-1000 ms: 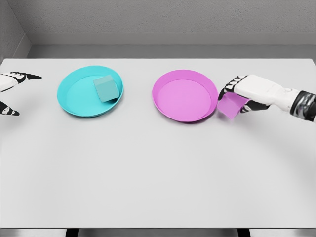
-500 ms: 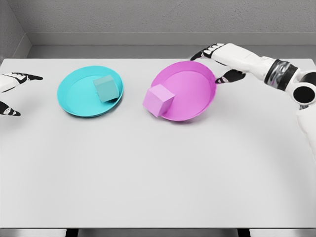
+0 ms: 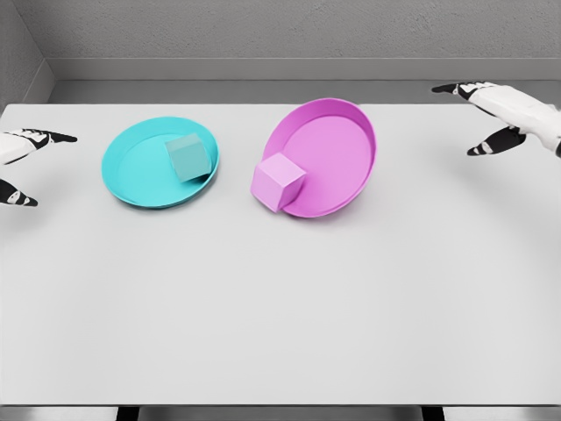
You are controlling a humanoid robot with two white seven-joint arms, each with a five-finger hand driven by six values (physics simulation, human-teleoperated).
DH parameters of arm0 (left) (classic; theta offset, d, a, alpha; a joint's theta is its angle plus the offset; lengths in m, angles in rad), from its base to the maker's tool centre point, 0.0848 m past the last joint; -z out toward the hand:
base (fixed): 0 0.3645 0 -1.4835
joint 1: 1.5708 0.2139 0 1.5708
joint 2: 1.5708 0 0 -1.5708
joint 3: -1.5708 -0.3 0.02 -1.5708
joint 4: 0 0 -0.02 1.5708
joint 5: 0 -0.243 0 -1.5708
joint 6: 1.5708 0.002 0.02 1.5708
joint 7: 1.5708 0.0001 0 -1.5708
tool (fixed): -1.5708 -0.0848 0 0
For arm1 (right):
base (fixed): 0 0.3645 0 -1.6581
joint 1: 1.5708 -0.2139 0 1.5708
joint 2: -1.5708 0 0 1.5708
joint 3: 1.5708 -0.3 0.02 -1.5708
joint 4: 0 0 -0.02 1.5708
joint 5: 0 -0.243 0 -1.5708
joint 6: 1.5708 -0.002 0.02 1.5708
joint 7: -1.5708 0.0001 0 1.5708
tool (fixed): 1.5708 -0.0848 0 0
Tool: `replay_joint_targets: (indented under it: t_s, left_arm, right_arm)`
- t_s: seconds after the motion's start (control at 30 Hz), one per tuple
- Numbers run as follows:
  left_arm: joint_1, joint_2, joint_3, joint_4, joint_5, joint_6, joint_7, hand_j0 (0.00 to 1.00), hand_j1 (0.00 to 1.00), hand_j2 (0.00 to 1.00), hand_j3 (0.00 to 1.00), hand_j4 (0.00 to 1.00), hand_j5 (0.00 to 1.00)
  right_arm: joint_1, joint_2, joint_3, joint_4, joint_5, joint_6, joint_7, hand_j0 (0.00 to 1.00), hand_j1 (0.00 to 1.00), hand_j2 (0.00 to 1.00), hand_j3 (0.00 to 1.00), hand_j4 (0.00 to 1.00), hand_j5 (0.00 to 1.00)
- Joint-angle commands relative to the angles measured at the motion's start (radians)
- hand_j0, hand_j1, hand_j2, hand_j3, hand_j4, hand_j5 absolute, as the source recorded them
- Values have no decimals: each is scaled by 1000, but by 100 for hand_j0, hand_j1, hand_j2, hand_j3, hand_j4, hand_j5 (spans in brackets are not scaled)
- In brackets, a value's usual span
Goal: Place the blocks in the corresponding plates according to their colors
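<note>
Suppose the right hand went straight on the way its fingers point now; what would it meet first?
Probably nothing: the right hand, open, points left along the table's far edge, seemingly behind the tilted pink plate. Depth is unclear, so its raised rim might be clipped.

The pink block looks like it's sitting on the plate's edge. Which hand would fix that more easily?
Probably the right hand: the pink plate and pink block lie nearer its side, while the left hand sits beyond the cyan plate.

I see a teal block (image 3: 188,158) in a cyan plate (image 3: 131,167) and a pale pink block (image 3: 277,181) on a magenta plate (image 3: 333,158). The table (image 3: 280,307) is plain white, and my hands are white with black fingertips.
</note>
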Motion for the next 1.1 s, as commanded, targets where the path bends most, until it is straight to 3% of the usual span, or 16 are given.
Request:
replay_joint_targets:
  t_s: [0.0, 1.07]
  left_arm:
    - [0, 0, 2, 0, 6, 1, 1, 100, 100, 100, 100, 100, 100]
    - [0, 0, 2, 0, 6, 1, 1, 100, 100, 100, 100, 100, 100]
  right_arm:
    - [0, -4, -1, 2, -7, 3, -1, 100, 100, 100, 100, 100, 100]
    - [37, -39, -1, 7, -8, 3, -1, 100, 100, 100, 100, 100, 100]
